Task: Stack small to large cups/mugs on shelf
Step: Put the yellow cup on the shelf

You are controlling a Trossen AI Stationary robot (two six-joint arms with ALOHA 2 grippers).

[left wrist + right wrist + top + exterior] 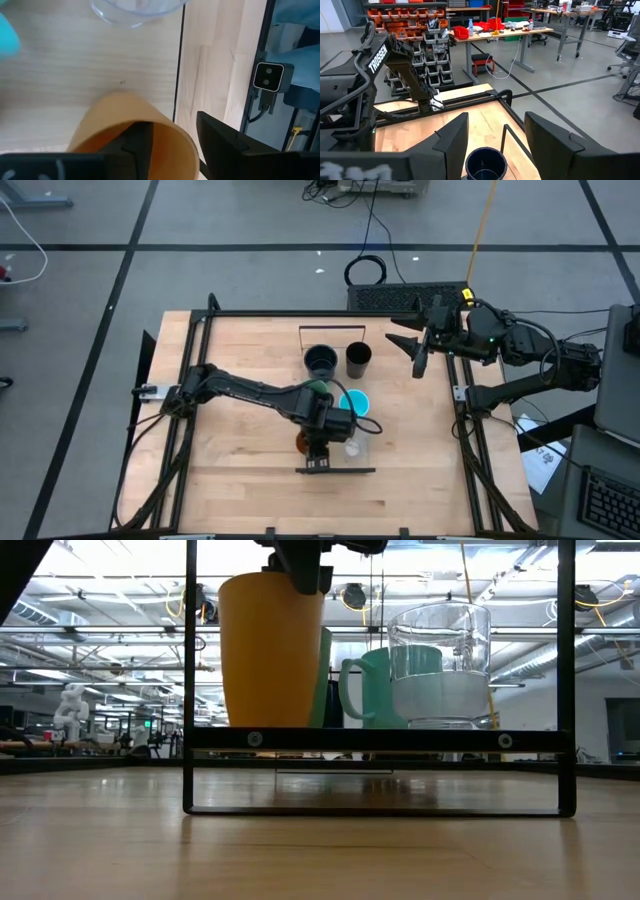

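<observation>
The orange cup (303, 443) (270, 650) stands upright on the shelf (335, 338) near its front end, next to the small clear cup (355, 446) (440, 660). My left gripper (172, 122) points down over the orange cup, open. One finger (137, 145) is inside the cup and the other (220, 145) outside its wall, with gaps showing. Farther back on the shelf stand the blue mug (355, 401), the green cup (317, 386), the dark mug (321, 361) and the tall black cup (358, 358). My right gripper (418, 345) (495, 135) waits open, high at the far right.
A dark metal frame (380, 739) edges the shelf's front end, with uprights (190, 670) on both sides. Black rails (190, 410) run along the table's left and right sides. Bare tabletop (240, 480) lies left of and in front of the shelf.
</observation>
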